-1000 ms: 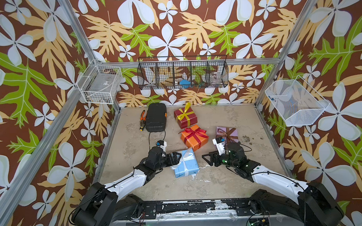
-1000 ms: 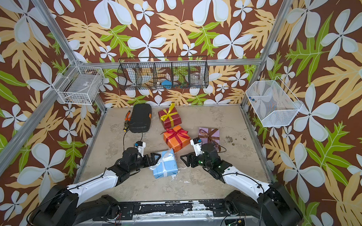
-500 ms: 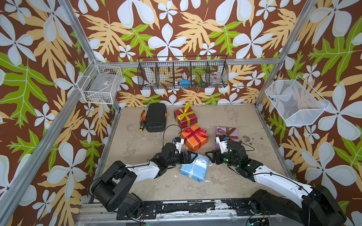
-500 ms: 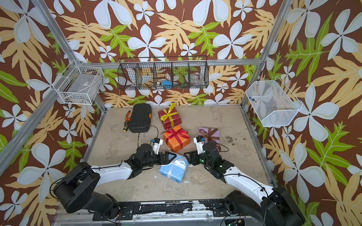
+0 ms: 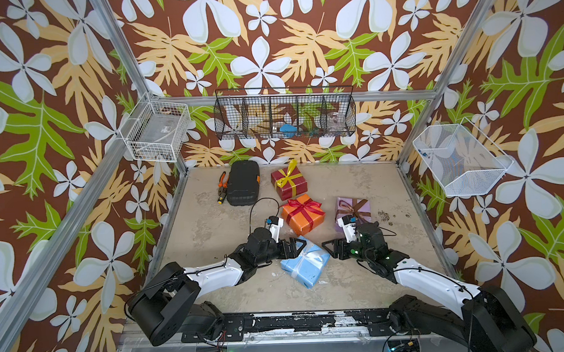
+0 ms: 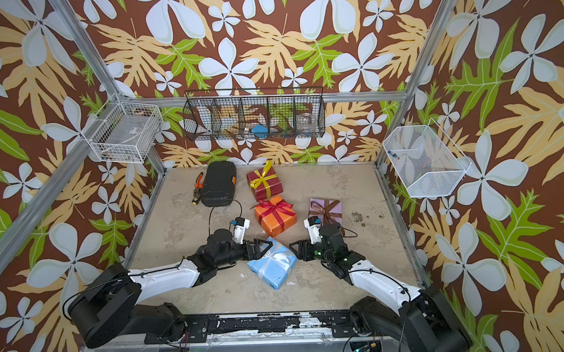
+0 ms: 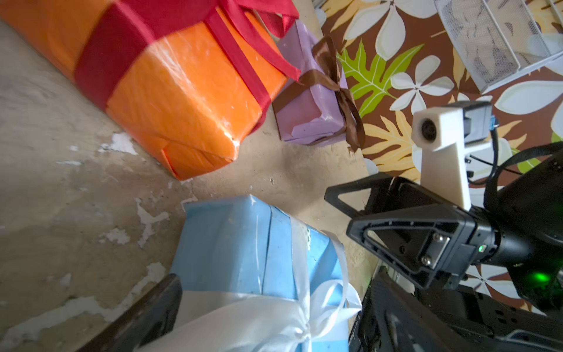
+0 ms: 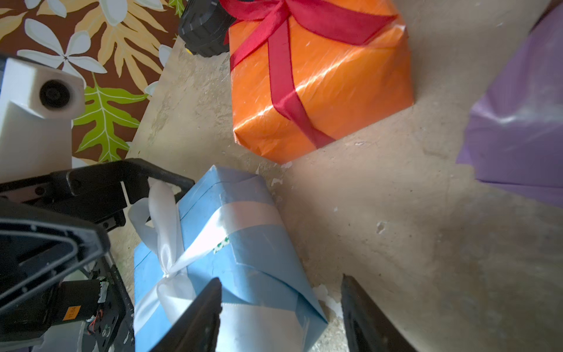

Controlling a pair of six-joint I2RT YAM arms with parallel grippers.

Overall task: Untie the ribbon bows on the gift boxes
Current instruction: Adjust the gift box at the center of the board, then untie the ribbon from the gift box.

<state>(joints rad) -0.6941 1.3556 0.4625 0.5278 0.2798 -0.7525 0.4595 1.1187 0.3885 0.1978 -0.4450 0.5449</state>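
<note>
The light blue gift box (image 5: 305,266) lies turned cornerwise near the front, its white ribbon bow (image 5: 306,254) still tied on top. My left gripper (image 5: 296,247) stands open at its left corner, and the bow (image 7: 304,320) sits between the fingers (image 7: 146,317). My right gripper (image 5: 329,248) is open at the right corner, with nothing between its fingers (image 8: 198,317). Behind stand the orange box (image 5: 303,214) with a red bow, the dark red box (image 5: 289,182) with a yellow bow and the lilac box (image 5: 353,209) with a brown bow.
A black tool case (image 5: 244,183) and orange-handled pliers (image 5: 222,191) lie at the back left. On the walls hang a white wire basket (image 5: 156,136), a long black wire basket (image 5: 285,117) and a white mesh basket (image 5: 460,159).
The blue box has slid right and turned cornerwise. My left arm has reached further right after it. The right gripper's jaws have narrowed a little near the box's corner.
</note>
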